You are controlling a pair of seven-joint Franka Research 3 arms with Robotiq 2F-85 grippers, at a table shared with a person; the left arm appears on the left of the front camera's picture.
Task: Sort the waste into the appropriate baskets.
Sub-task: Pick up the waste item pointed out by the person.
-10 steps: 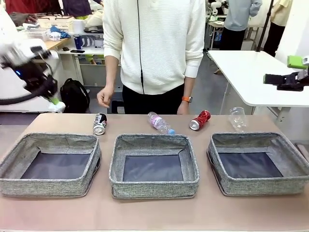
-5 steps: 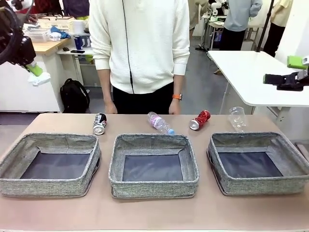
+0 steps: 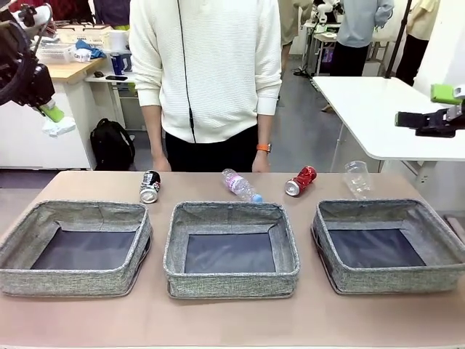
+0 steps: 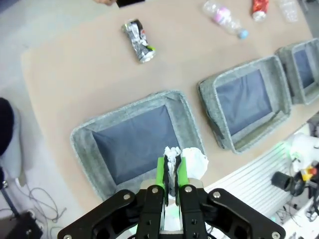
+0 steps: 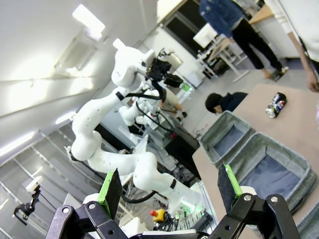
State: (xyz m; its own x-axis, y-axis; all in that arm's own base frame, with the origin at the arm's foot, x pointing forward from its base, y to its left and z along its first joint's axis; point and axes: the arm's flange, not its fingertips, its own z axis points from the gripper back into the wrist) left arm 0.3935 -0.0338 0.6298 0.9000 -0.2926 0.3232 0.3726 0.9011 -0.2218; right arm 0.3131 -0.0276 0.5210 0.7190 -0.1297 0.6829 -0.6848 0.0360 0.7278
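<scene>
High at the far left, my left gripper (image 3: 53,118) is shut on the crumpled white paper ball (image 3: 61,128). In the left wrist view that gripper (image 4: 169,168) pinches the paper ball (image 4: 193,162) above the left basket (image 4: 94,137). Three grey baskets stand in a row: left (image 3: 73,282), middle (image 3: 232,280), right (image 3: 392,280). Behind them lie a black-and-silver can (image 3: 150,186), a clear bottle (image 3: 240,185), a red can (image 3: 301,180) and a clear cup (image 3: 357,178). My right gripper (image 3: 434,107) hangs open and empty at the far right, its pads (image 5: 110,191) wide apart.
A person in a white sweater (image 3: 207,65) stands at the table's far edge, hands hanging just behind the waste. A white table (image 3: 378,109) stands behind on the right. A black bag (image 3: 111,145) sits on the floor at the back left.
My left gripper has risen and swung left with the paper ball, and is still moving. The person has shifted a little to the left. The right arm has stayed still.
</scene>
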